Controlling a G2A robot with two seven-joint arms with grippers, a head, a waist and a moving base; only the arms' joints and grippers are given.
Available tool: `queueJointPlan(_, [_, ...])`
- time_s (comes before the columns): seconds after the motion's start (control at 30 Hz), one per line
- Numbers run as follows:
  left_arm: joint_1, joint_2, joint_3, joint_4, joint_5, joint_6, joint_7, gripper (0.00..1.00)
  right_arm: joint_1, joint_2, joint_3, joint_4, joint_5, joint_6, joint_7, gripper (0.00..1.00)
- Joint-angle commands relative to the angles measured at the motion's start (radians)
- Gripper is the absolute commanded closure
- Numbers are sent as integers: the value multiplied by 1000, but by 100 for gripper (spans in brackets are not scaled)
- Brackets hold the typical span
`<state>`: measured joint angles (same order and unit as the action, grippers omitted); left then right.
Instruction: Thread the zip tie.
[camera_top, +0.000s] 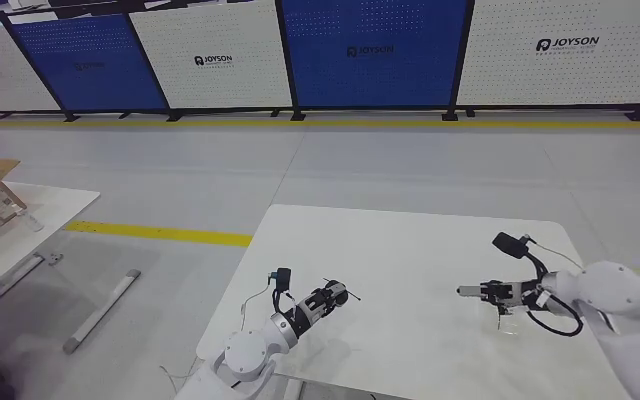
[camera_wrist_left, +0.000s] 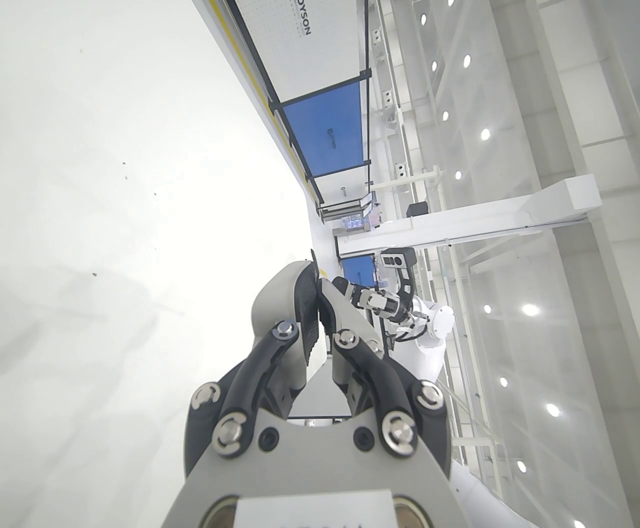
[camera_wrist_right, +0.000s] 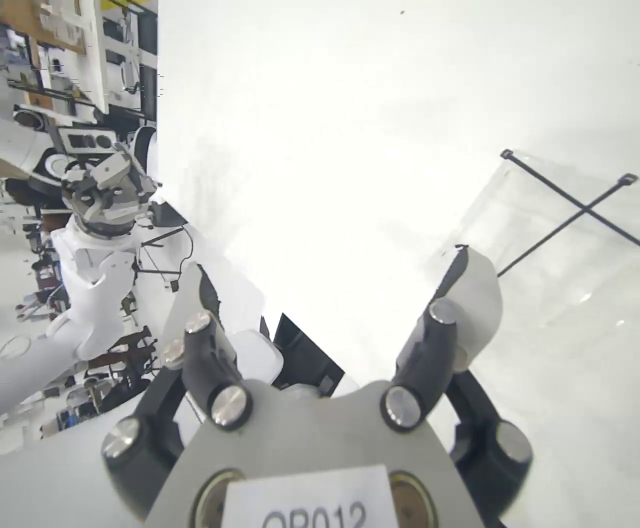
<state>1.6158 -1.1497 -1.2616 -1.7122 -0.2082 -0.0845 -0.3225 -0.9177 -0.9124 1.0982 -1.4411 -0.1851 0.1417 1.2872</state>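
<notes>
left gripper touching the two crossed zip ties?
Apart. Top view: the left gripper sits across the table from the right gripper; the right wrist view shows the zip ties beside that one.

This is a big industrial test hall set up as a robotics lab. Blue and white perforated partition panels (camera_top: 375, 50) on black frames fence the area. A yellow line (camera_top: 160, 234) is painted on the smooth grey floor (camera_top: 400, 160). Round ceiling lamps (camera_wrist_left: 485, 134) stud a high white roof. A plain white bench (camera_top: 400, 270) stands in the open.
</notes>
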Motion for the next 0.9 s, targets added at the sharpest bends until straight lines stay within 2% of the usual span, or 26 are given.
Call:
queueJointPlan(0.0, [0,0,0,0,0,0,0,100,4,4,11,-21,-26,74,-6,0])
queueJointPlan(0.07, [0,0,0,0,0,0,0,100,9,9,10,-44,-83,135,9,0])
queueJointPlan(0.1, [0,0,0,0,0,0,0,100,16,11,2,-66,-140,193,8,0])
queueJointPlan(0.13, [0,0,0,0,0,0,0,100,19,11,-6,-76,-165,198,21,0])
queueJointPlan(0.2, [0,0,0,0,0,0,0,100,37,10,-23,-66,-212,198,69,0])
queueJointPlan(0.23, [0,0,0,0,0,0,0,100,51,8,-51,-52,-262,198,103,0])
queueJointPlan(0.3, [0,0,0,0,0,0,0,100,76,-1,-113,-22,-299,198,103,0])
queueJointPlan(0.33, [0,0,0,0,0,0,0,100,88,-4,-124,-13,-293,198,103,0])
queueJointPlan(0.67, [0,0,0,0,0,0,0,100,85,-4,-123,-9,-295,198,96,0])
queueJointPlan(0.87, [0,0,0,0,0,0,0,100,103,-12,-100,68,-352,198,103,0])
